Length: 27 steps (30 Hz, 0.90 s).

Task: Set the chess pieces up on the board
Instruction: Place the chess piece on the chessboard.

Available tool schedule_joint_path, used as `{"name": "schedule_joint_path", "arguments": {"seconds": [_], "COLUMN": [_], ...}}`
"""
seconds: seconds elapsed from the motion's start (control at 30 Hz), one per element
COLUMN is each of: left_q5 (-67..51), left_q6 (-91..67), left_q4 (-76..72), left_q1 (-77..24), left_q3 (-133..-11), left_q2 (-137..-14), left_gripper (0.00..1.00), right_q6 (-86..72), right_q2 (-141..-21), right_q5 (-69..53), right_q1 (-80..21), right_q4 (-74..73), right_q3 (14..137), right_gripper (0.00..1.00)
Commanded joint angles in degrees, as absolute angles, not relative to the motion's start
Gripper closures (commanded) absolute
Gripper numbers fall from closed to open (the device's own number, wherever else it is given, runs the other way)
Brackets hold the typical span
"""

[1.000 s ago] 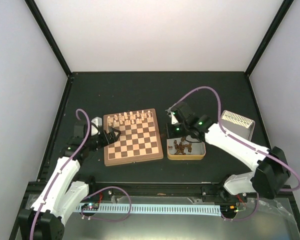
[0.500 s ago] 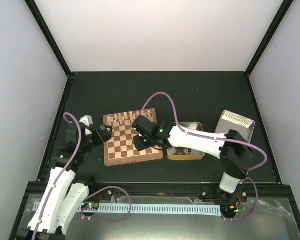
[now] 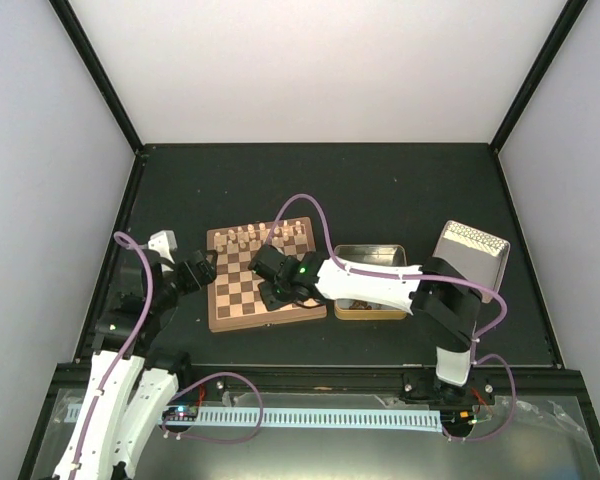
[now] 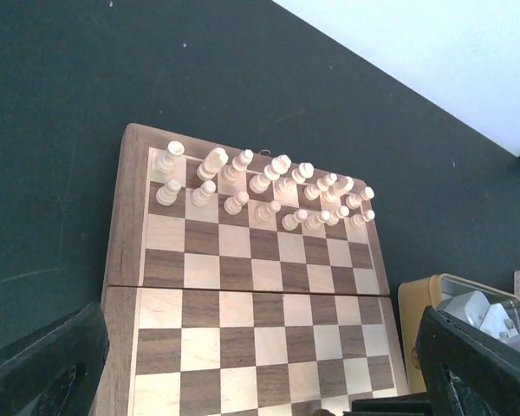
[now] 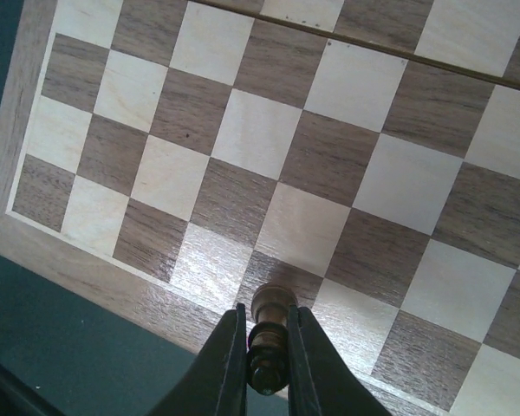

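Your right tool (image 5: 267, 322) clamps a dark piece (image 5: 273, 302) over the board (image 5: 243, 139) edge row, left tool (image 3: 200, 270) gaping idle, so releasing it tilted could topple it.

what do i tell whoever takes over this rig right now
Right gripper: shut on one dark chess piece, low over the nearest row of the board. Cannot tell if it touches the square.
Left gripper: open, holding nothing, beside the board's left edge.
Pale pieces: standing in the two far rows.
Other dark pieces: seem to lie in the tin right of the board, partly hidden by the right arm.
Done: no dark piece seen standing on the board.
Left: set this one down, then place the rest on the two near rows.
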<state>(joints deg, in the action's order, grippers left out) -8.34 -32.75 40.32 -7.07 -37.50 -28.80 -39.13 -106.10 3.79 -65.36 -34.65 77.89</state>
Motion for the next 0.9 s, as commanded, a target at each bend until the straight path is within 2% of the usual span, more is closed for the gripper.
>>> {"name": "schedule_joint_path", "arguments": {"seconds": [0.0,0.5,0.7,0.87], "left_q5": [-8.18,-12.31,-16.32,-21.99], "left_q6": [-31.17,-29.71,-28.07,-25.6], "left_q4": [41.49,40.61,39.36,38.22], "left_q1": [-6.77,-6.83,-6.84,-6.87], "left_q3": [-39.94,-38.77,-37.84,-37.25], "left_q2": [-27.88,-28.19,-29.33,-31.17], "left_gripper": [0.01,0.01,0.01,0.01], "right_q6": [-39.49,-39.48,-40.44,-43.09], "right_q2": [-107.81,-111.07,-109.12,-103.24], "right_q5": [5.8,5.38,5.86,7.29], "right_q1": [-66.33,-67.23,-67.18,-66.6], "right_q4": [-36.41,-39.24,-38.12,-33.77], "right_q3": [80.61,83.91,83.53,78.59], "right_gripper": [0.96,0.82,0.74,0.68]}}
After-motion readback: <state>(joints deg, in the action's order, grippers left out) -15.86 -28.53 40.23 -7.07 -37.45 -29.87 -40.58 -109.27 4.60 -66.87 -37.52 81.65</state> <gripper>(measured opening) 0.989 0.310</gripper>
